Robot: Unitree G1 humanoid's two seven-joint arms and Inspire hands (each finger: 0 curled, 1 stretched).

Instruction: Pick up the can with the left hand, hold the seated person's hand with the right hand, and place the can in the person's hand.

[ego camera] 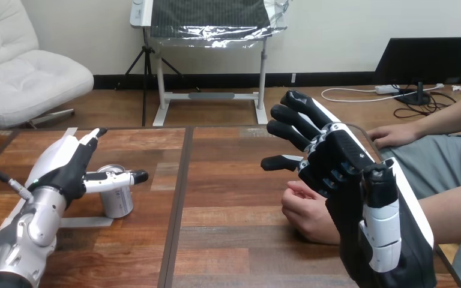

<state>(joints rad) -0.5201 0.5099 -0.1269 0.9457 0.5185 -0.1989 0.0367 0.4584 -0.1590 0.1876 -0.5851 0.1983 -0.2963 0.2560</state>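
Counter point(234, 240), across the lower frame: reddish-brown wooden planks with darker grain streaks, divided by dark seams. Can point(117, 201), lower left: printed silver-grey body with a brighter metallic top. Left hand point(66, 171), lower left: black palm, white shells on its back, white thumb ending in a black tip. Left forearm point(27, 231), lower-left corner: polished silver. Right hand point(342, 156), right of centre: black fingers and palm, a white shell along its edge, a white thumb segment. Tape strip point(84, 222), just below the can: pale grey.
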